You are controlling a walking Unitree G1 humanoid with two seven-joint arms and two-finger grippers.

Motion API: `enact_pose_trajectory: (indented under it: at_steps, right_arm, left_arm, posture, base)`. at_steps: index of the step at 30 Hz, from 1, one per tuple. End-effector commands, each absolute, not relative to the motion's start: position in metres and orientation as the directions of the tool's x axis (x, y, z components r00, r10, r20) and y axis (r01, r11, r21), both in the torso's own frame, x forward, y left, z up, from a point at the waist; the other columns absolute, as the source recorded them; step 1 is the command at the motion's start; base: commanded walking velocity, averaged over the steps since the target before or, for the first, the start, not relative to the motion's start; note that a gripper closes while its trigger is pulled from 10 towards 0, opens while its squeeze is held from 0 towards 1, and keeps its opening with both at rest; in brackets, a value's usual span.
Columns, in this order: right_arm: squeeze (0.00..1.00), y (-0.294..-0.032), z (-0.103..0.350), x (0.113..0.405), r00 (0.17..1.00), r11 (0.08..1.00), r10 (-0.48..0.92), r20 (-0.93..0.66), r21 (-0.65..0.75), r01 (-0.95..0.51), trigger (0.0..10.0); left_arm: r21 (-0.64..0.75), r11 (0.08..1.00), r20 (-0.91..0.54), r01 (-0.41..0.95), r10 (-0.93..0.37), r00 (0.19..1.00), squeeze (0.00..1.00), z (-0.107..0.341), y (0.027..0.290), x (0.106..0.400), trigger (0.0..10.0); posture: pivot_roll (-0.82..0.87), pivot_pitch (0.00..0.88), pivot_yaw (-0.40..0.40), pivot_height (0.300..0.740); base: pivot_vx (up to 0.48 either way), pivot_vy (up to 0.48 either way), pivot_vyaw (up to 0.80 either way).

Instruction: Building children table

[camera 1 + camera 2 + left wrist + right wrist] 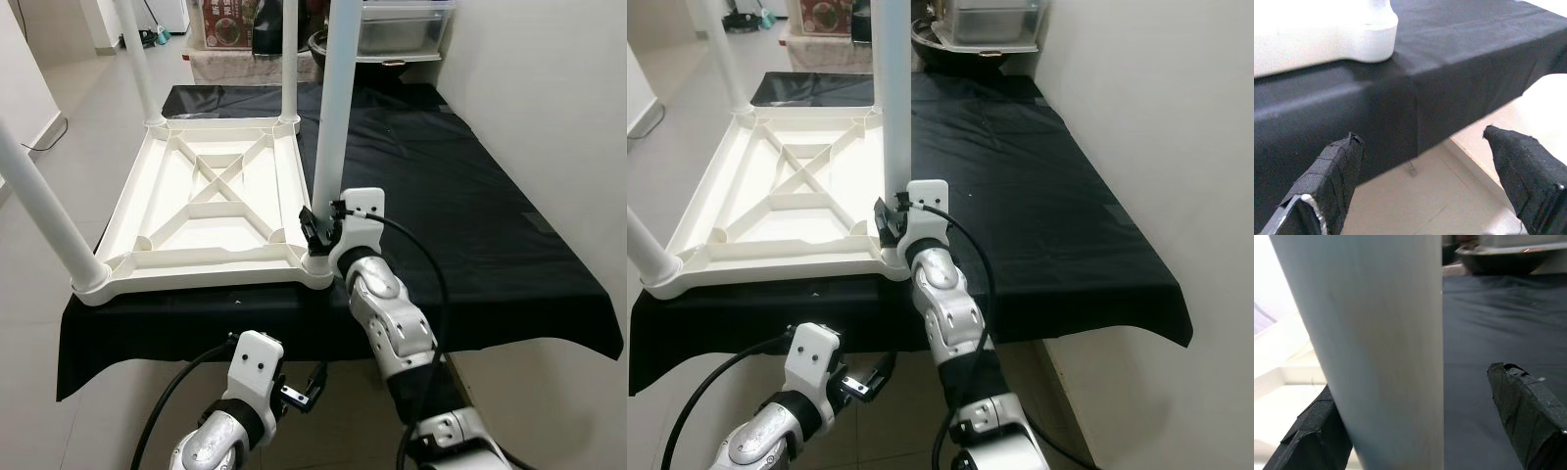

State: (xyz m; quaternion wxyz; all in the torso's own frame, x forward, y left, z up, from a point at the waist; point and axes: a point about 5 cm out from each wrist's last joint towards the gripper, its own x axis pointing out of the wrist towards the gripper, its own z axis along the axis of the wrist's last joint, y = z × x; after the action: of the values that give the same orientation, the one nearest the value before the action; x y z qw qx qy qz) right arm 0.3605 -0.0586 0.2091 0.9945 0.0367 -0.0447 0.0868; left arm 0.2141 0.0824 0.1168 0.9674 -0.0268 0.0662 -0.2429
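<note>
Left tool (299, 392) released, low at 6 o'clock, below the surface (470, 215) edge | upturned white tabletop (211, 201) on black surface, legs up | right tool (315, 233) spread around near-right leg (333, 108), not clenched | looks light, rigid, slick plastic; grip leg low by socket.

Right hand (315, 232) at leg (333, 108) (upright)

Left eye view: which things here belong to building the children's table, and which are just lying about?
Part of the job:
- white tabletop, upside down on the black cloth
- near-right table leg, standing in its corner socket
- right gripper, open around that leg's base
- three other legs, already fitted

Lying about:
- clear storage bin
- dark bowl
- black cloth
</note>
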Motion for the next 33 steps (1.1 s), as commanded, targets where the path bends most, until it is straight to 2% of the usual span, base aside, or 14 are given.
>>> enact_pose_trajectory:
  at_steps: [1, 6, 7, 9, 10, 18, 20, 23, 24, 25, 26, 33]
  right_arm:
    - [0.0, -0.06, 0.215, 0.364, 0.987, 0.988, 0.115, 0.108, 0.086, -0.125, 10.0]
    - [0.0, -0.054, 0.219, 0.366, 0.983, 0.984, 0.135, 0.123, 0.101, -0.148, 10.0]
    - [0.0, -0.051, 0.22, 0.367, 0.981, 0.982, 0.145, 0.129, 0.101, -0.159, 3.4]
    - [0.0, -0.048, 0.22, 0.367, 0.98, 0.979, 0.154, 0.127, 0.112, -0.168, 3.4]
    - [0.0, -0.046, 0.22, 0.367, 0.979, 0.978, 0.159, 0.125, 0.116, -0.174, 0.0]
    - [0.0, -0.045, 0.216, 0.371, 0.987, 0.975, 0.139, 0.084, 0.166, -0.151, 0.0]
    - [0.0, -0.047, 0.214, 0.373, 0.989, 0.968, 0.13, 0.063, 0.206, -0.141, 0.0]
    - [0.0, -0.056, 0.214, 0.381, 0.994, 0.933, 0.112, 0.015, 0.343, -0.111, 0.0]
    - [0.0, -0.056, 0.214, 0.381, 0.994, 0.933, 0.112, 0.015, 0.343, -0.111, 0.0]
    - [0.0, -0.06, 0.213, 0.389, 0.989, 0.873, 0.148, -0.019, 0.472, -0.122, 0.0]
    - [0.0, -0.061, 0.213, 0.391, 0.987, 0.85, 0.161, -0.027, 0.513, -0.125, 0.0]
    - [0.0, -0.076, 0.21, 0.403, 0.982, 0.736, 0.176, -0.074, 0.672, -0.081, 0.0]
  left_arm:
    - [-0.085, 0.881, -0.128, 0.465, -0.472, 0.872, 0.0, 0.116, 0.082, 0.21, 10.0]
    - [-0.085, 0.881, -0.128, 0.465, -0.472, 0.872, 0.0, 0.117, 0.081, 0.209, 10.0]
    - [-0.085, 0.881, -0.129, 0.465, -0.472, 0.872, 0.0, 0.118, 0.081, 0.208, 10.0]
    - [-0.085, 0.882, -0.13, 0.464, -0.472, 0.872, 0.0, 0.118, 0.081, 0.208, 10.0]
    - [-0.086, 0.881, -0.13, 0.465, -0.472, 0.872, 0.0, 0.118, 0.08, 0.207, 10.0]
    - [-0.087, 0.881, -0.133, 0.465, -0.473, 0.871, 0.0, 0.12, 0.08, 0.204, 10.0]
    - [-0.088, 0.881, -0.134, 0.465, -0.473, 0.871, 0.0, 0.12, 0.08, 0.204, 10.0]
    - [-0.088, 0.881, -0.136, 0.465, -0.473, 0.87, 0.0, 0.121, 0.081, 0.202, 10.0]
    - [-0.088, 0.881, -0.136, 0.465, -0.473, 0.87, 0.0, 0.121, 0.081, 0.202, 10.0]
    - [-0.087, 0.881, -0.139, 0.465, -0.473, 0.87, 0.0, 0.122, 0.082, 0.201, 10.0]
    - [-0.087, 0.881, -0.14, 0.466, -0.474, 0.87, 0.0, 0.122, 0.082, 0.201, 10.0]
    - [-0.086, 0.878, -0.145, 0.47, -0.478, 0.866, 0.0, 0.123, 0.083, 0.198, 10.0]
  posture:
    - [0.12, 0.149, -0.069, 0.74]
    - [0.12, 0.148, -0.073, 0.74]
    - [0.12, 0.15, -0.074, 0.74]
    - [0.12, 0.152, -0.076, 0.74]
    - [0.13, 0.154, -0.076, 0.74]
    - [0.13, 0.165, -0.073, 0.74]
    - [0.13, 0.166, -0.073, 0.74]
    - [0.14, 0.179, -0.066, 0.74]
    - [0.14, 0.179, -0.066, 0.74]
    - [0.14, 0.182, -0.061, 0.74]
    - [0.14, 0.182, -0.061, 0.74]
    - [0.16, 0.191, -0.05, 0.74]
  base:
    - [0.0, 0.0, 0.0]
    - [0.0, 0.0, 0.0]
    - [0.0, 0.0, 0.0]
    - [0.0, 0.0, 0.0]
    - [0.0, 0.0, 0.0]
    - [0.0, 0.0, 0.0]
    - [0.0, 0.0, 0.0]
    - [0.0, 0.0, 0.0]
    - [0.0, 0.0, 0.0]
    - [0.0, 0.0, 0.0]
    - [0.0, 0.0, 0.0]
    - [0.0, 0.0, 0.0]
